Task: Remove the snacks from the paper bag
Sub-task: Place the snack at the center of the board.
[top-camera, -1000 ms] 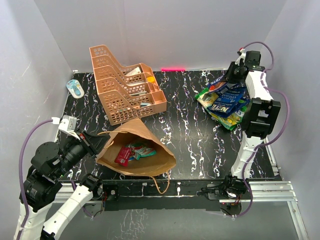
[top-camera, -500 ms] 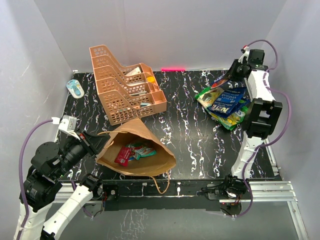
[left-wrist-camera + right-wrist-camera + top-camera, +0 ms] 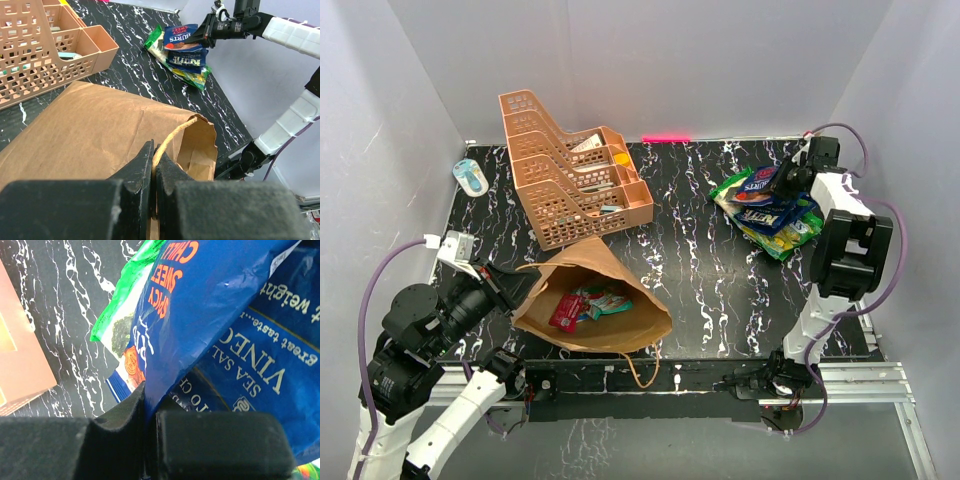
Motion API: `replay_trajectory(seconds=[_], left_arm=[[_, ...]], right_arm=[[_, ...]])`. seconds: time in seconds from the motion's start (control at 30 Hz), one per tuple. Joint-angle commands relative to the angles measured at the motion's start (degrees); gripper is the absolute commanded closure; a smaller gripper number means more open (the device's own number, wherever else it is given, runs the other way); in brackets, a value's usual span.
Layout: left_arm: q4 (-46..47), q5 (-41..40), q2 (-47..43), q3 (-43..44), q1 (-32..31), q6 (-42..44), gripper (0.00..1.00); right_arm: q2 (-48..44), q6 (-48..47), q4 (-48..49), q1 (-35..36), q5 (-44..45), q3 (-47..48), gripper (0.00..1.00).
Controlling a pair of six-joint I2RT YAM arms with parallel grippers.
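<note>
Left pincer [image 3: 153, 152] pressed tight on the twine handle [image 3: 172, 136] of the paper bag [image 3: 95, 125], lying sideways near-left on the bench [image 3: 700, 280] with small wrappers [image 3: 588, 303] inside; right pincer [image 3: 150, 401] pinching the blue chip bag [image 3: 215, 295] over the far-right snack pile [image 3: 780, 218].

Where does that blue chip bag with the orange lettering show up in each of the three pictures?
Top external: far right, blue chip bag pinched by the right end effector.
Left wrist: top centre.
Right wrist: fills the upper middle.
Shared landmark: the green packet beneath it.
</note>
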Motion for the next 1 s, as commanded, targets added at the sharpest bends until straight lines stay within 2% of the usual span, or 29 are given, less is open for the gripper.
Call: replay_trajectory(seconds=[0.0, 0.23, 0.4, 0.53, 0.7, 0.83, 0.9, 0.97], left_arm=[[0.54, 0.92, 0.02, -0.02, -0.11, -0.09, 1.0], [0.52, 0.88, -0.38, -0.48, -0.11, -0.42, 1.0], [0.48, 1.2, -0.25, -0.74, -0.11, -0.39, 1.0], [-0.18, 0.84, -0.64, -1.3, -0.11, -0.28, 1.0], [-1.31, 0.6, -1.43, -2.43, -0.11, -0.99, 1.0], [-1.71, 0.9, -1.9, -3.43, -0.07, -1.26, 1.0], [-0.58, 2.59, -2.38, -4.36, -0.11, -1.36, 1.0], [2.63, 7.18, -3.14, -6.07, -0.11, -1.44, 1.0]], right_arm=[[-5.49, 3.34, 6.27, 0.05, 4.96, -3.22, 0.92], [-8.69, 6.47, 7.97, 0.05, 10.63, -9.37, 0.92], [-9.49, 6.72, 8.92, 0.05, 8.58, -12.15, 0.9], [-10.04, 6.48, 8.7, 0.05, 6.78, -13.89, 0.78], [-15.85, 6.25, 6.34, -1.53, 8.31, -16.99, 0.6], [-23.77, 6.35, 6.17, -3.68, 9.82, -20.87, 0.5], [-27.94, 6.27, 7.17, -3.73, 10.42, -23.2, 0.47], [-31.43, 7.09, 7.36, -3.73, 12.22, -24.98, 0.37]])
